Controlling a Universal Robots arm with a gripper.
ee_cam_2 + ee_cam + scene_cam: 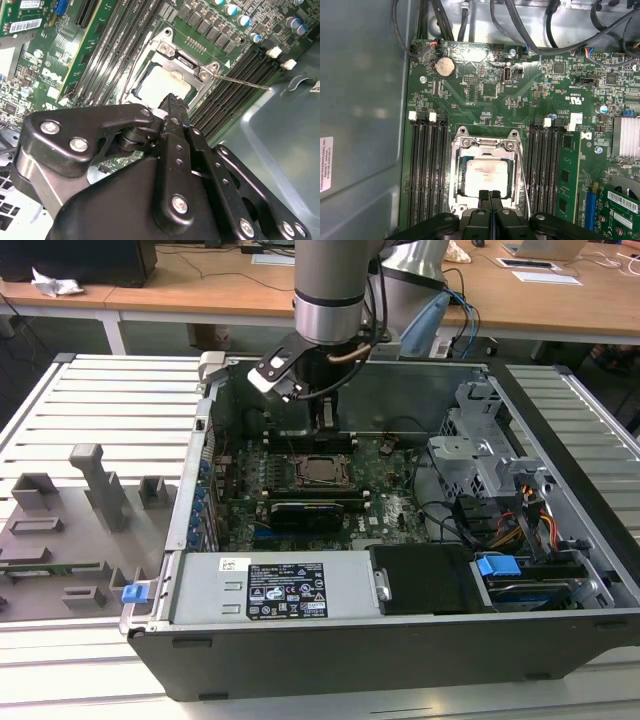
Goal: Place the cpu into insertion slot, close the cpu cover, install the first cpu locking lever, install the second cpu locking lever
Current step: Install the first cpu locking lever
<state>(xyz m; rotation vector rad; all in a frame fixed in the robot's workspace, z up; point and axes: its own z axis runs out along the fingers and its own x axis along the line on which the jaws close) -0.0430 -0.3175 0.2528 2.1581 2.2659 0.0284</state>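
Fingertips (483, 196) of the gripper (490, 195) are pressed together with nothing between them. They sit low over the near edge of the insertion slot (451, 165) on the green motherboard (485, 90). The cpu (485, 172) lies flat in that slot, its pale silver top showing through the window of the cpu cover (485, 146), which lies down around it. A thin locking lever (522, 170) runs along one side of the socket, between it and a bank of memory slots (545, 170). In the exterior view the arm hangs inside the open computer case (400, 640).
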